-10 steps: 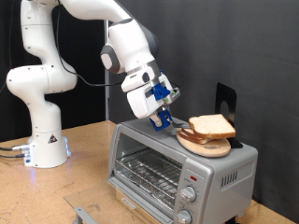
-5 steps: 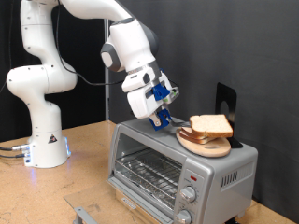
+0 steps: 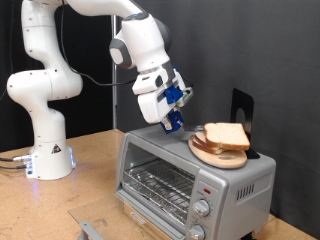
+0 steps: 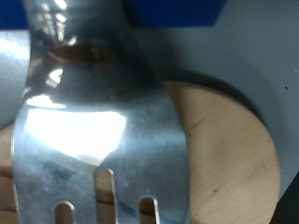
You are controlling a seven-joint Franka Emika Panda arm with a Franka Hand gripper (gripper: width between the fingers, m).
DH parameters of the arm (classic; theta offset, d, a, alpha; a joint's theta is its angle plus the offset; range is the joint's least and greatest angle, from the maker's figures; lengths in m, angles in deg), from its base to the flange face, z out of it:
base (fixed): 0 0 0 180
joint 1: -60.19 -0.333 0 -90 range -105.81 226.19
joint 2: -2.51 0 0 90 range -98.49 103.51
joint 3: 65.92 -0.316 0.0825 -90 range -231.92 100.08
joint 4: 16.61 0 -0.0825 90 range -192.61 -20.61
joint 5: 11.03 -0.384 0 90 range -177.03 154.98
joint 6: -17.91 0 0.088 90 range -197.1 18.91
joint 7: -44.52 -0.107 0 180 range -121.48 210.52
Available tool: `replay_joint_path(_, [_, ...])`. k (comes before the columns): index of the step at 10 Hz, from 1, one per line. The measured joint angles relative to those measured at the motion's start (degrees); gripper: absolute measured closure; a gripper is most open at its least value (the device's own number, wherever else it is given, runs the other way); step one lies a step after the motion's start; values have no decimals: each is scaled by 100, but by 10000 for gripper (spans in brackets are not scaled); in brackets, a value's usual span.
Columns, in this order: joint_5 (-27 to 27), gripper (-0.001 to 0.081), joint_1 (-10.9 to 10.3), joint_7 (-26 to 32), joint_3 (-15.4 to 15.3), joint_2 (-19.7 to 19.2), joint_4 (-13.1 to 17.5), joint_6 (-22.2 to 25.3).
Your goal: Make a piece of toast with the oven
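Exterior view, left to right. White Panda arm base [image 3: 45, 150] stands on the wooden tabletop [image 3: 90, 190] at the exterior view's left; a small dark logo on the base is too small to read, and a pale blue glow shows at its foot. The arm arches up and over toward the centre, ending in the gripper [image 3: 172, 122], which has blue fittings and hangs just above the top-left edge of the oven [image 3: 195, 180]. The fingers appear to be clamped on a metal utensil, but this view is too coarse to confirm; the jaw state cannot be told for certain.

Oven: silver box w/ glass door hanging open toward the exterior view's bottom, wire rack [image 3: 160, 182] visible inside, two knobs [image 3: 200, 210] on the front panel at the exterior view's right and a red light [image 3: 205, 190] above them. No legible writing on the panel.

On the oven roof, right of the gripper: round wooden board [image 3: 222, 153] carrying stacked bread, the piece of toast [image 3: 228, 134] on top, pale w/ light-brown crust. A black object [image 3: 241, 108] stands behind it.

Wrist view: a shiny slotted metal spatula [image 4: 93, 121] fills the frame, its blade lying over the wooden board [image 4: 229, 140]; contact vs. gap unclear.
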Motion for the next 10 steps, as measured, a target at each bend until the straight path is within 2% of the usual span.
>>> replay_joint_path(4, [32,315,-1,-74,-55,2,16,-153])
replay_joint_path(5, [80,315,0,-202,-62,-4,52,13])
replay_joint_path(8, [255,315,31,-623,-44,-23,358,1086])
replay_joint_path(10, [249,315,32,-692,-7,-23,461,1341])
